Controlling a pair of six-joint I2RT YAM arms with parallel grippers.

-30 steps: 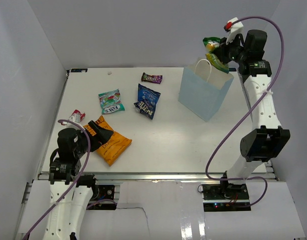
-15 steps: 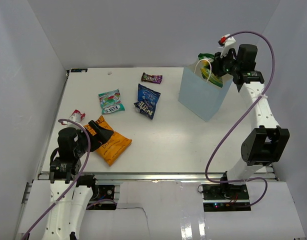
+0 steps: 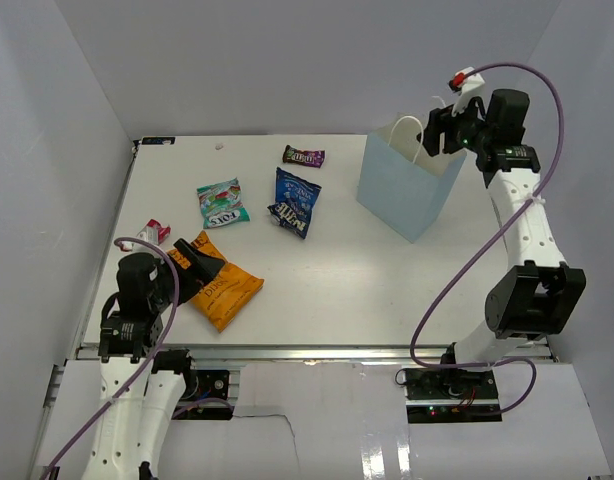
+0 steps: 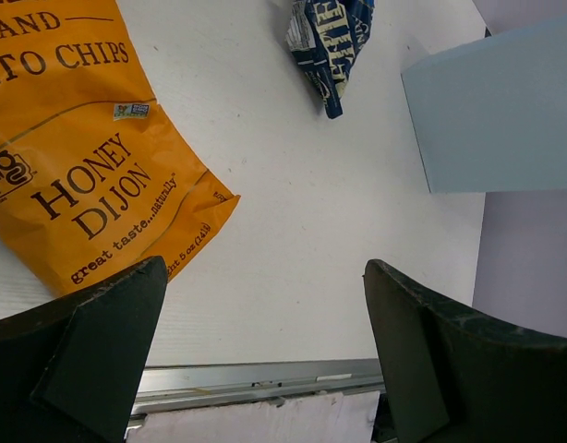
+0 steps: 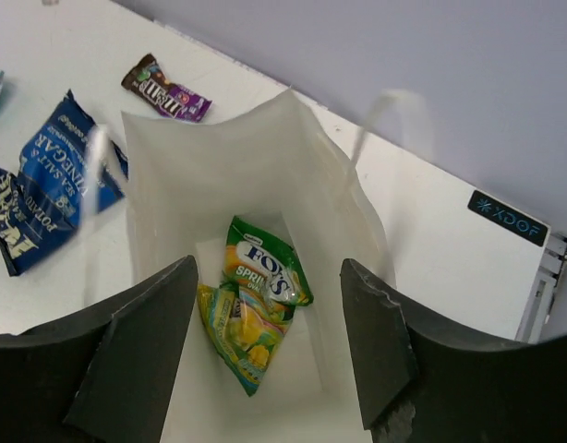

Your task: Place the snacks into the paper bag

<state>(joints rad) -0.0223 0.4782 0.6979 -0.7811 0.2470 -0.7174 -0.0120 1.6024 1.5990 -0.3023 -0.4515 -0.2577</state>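
Note:
The light blue paper bag (image 3: 407,190) stands upright at the back right. My right gripper (image 3: 442,128) hangs open just above its mouth, holding nothing. In the right wrist view the green-yellow bag (image 5: 251,314) lies loose on the bottom of the paper bag (image 5: 247,157), below the right gripper (image 5: 270,351). My left gripper (image 3: 192,270) rests open at the near left, over the edge of the orange chip bag (image 3: 222,285). On the table lie the dark blue bag (image 3: 294,202), the teal-white bag (image 3: 222,203), the purple candy pack (image 3: 303,156) and the red-pink wrapper (image 3: 154,232).
The left wrist view shows the orange chip bag (image 4: 80,157) at upper left, the dark blue bag (image 4: 330,37) at the top, the paper bag's side (image 4: 496,111) at right, and the table's metal front rail (image 4: 265,378) between the fingers. White walls enclose the table.
My right gripper came down to the bag's mouth with the green-yellow bag, then opened; the packet now lies inside the paper bag. The left arm has not moved.

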